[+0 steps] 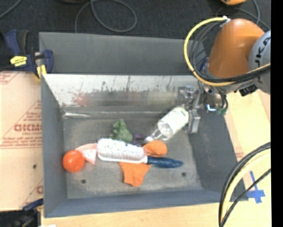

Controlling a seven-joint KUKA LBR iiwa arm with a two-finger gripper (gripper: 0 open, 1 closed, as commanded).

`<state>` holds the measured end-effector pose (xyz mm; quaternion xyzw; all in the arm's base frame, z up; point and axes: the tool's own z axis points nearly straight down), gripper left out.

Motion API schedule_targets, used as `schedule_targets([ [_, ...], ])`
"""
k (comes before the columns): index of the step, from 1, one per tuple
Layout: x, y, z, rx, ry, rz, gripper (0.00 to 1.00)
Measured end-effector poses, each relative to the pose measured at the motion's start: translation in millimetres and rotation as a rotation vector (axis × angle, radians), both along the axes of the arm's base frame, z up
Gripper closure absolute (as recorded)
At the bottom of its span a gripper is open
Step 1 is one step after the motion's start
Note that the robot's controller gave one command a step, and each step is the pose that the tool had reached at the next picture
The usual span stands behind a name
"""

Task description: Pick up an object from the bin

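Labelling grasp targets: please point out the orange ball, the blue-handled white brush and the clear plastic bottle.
Round orange ball [74, 161], camera view, its middle.
White-bristled brush with blue handle [118, 151], camera view, bristle head.
Clear plastic bottle [173, 121], camera view, its body.

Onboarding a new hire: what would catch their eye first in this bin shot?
The orange wrist cover at upper right, with the gripper below it beside a tilted clear bottle near the right wall of the bin. Then the heap mid-floor: a white brush with a blue handle across orange cloth, an orange ball at its left end.
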<state>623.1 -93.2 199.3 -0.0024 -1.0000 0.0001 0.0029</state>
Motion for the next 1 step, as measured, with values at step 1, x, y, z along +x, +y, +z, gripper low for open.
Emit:
schedule_targets([
  [1,1.3,0.4,5.1,-0.001,-0.008,0.002,0.00],
])
